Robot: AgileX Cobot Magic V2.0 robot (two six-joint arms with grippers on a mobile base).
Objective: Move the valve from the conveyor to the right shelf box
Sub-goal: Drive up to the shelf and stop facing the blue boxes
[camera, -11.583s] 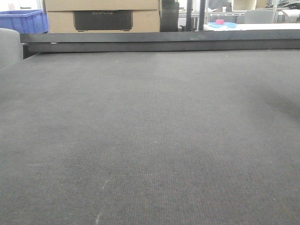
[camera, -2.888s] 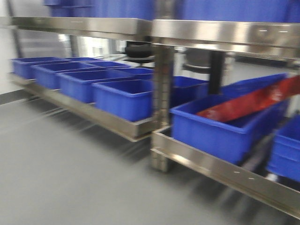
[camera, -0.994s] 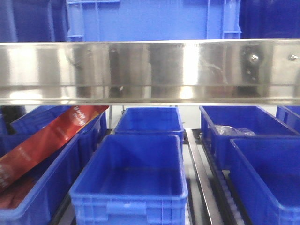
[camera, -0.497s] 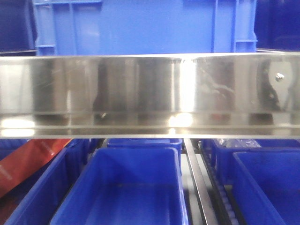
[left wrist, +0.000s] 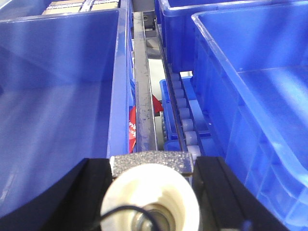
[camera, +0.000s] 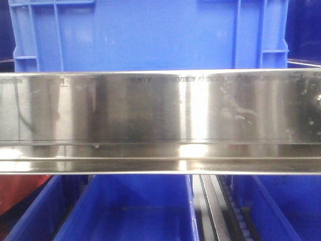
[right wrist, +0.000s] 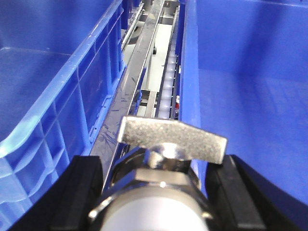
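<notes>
**Valve at the shelf, before release.** The valve (right wrist: 155, 195), a silvery fitting of stacked round sections, is shown clamped between the black fingers of the right gripper (right wrist: 160, 168), whose jaws are drawn in narrowly on it. It is held above the steel divider rail (right wrist: 137, 72) and the roller track (right wrist: 168, 82), between the left-hand blue bin (right wrist: 43, 82) and the right-hand blue bin (right wrist: 240, 82). Neither bin is touched by it.

In the left wrist view a cream-white round part (left wrist: 149, 185) is seen gripped in the same way by the left gripper (left wrist: 151, 179), over a similar gap between bins. In the front view the shelf (camera: 160, 115) is presented close up, its brushed steel front filling the middle, with a blue crate (camera: 150, 35) above. The conveyor is not in view.

Picking and carrying are judged complete. What is left is for the valve to be brought over the right-hand blue bin, lowered and released.
</notes>
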